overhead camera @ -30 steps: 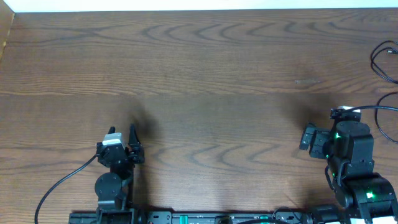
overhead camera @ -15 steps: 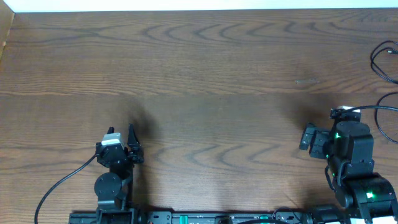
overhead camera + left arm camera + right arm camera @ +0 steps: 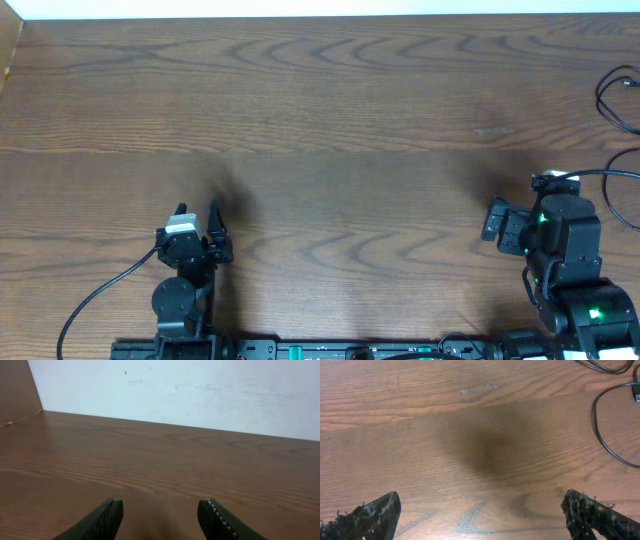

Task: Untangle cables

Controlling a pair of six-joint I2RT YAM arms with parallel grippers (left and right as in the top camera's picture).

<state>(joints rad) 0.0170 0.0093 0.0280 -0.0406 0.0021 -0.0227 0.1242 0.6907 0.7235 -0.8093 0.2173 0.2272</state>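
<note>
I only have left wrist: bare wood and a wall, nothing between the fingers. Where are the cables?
Observer: At the far right edge of the table, beside the right arm. A black cable curves there and runs out of frame.
Operator: Is the right gripper on it?
Observer: No. The right gripper is wide open over bare wood, and the cable lies ahead to its right, untouched.
Operator: White cable?
Observer: Not visible in any view. Only a small plug end shows at the edge of the right wrist picture.
</note>
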